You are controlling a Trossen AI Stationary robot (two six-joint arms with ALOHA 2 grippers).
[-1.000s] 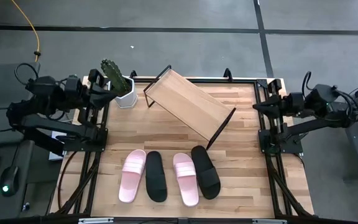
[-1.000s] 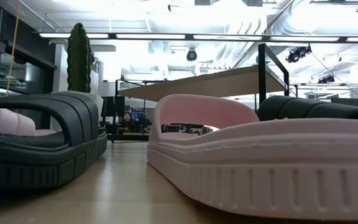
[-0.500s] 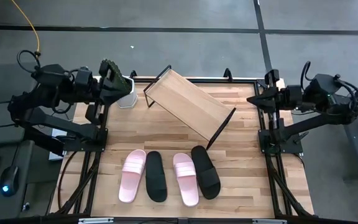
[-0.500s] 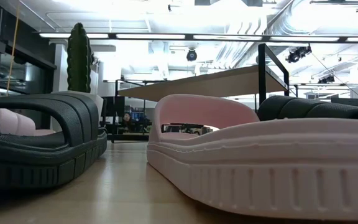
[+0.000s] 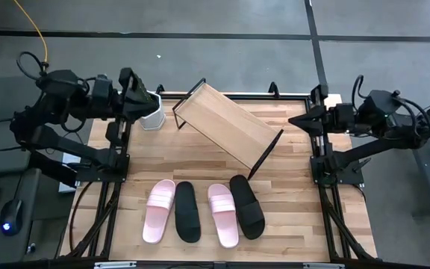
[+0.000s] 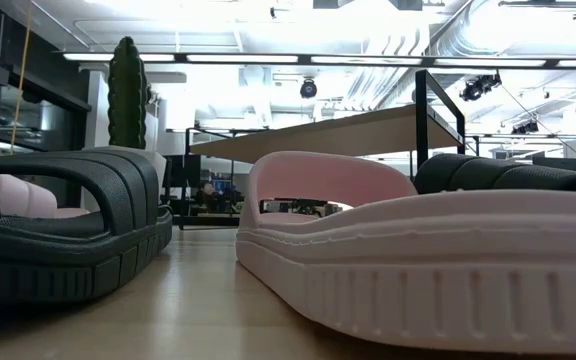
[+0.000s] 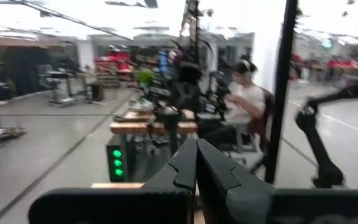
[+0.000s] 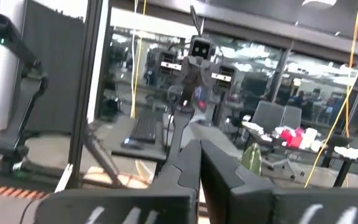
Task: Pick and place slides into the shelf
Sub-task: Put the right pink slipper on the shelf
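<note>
Four slides lie sole-down in a row near the table's front edge: pink point(image 5: 159, 211), black point(image 5: 187, 211), pink point(image 5: 223, 214), black point(image 5: 247, 206). In the low view a black slide point(image 6: 58, 230) and a pink slide point(image 6: 418, 250) fill the foreground. The shelf point(image 5: 226, 123), a slanted light-wood board on a black wire frame, stands at the table's far middle and also shows in the low view point(image 6: 338, 130). My left gripper point(image 5: 133, 91) is shut and held high over the far left corner point(image 7: 196, 155). My right gripper point(image 5: 301, 119) is shut and held high at the far right edge point(image 8: 199, 155). Neither gripper holds anything.
A cactus in a white pot point(image 5: 151, 113) stands at the far left, partly under my left gripper; the cactus point(image 6: 126, 95) rises tall in the low view. Bare wood lies between the shelf and the slides. A seated person point(image 7: 242, 102) shows in the room beyond the table.
Both arms have risen. My left gripper has gone toward the table's right and now covers the top of the cactus. My right gripper has gone a little toward the table's left. Both have stayed shut. The slides and the shelf have not moved.
</note>
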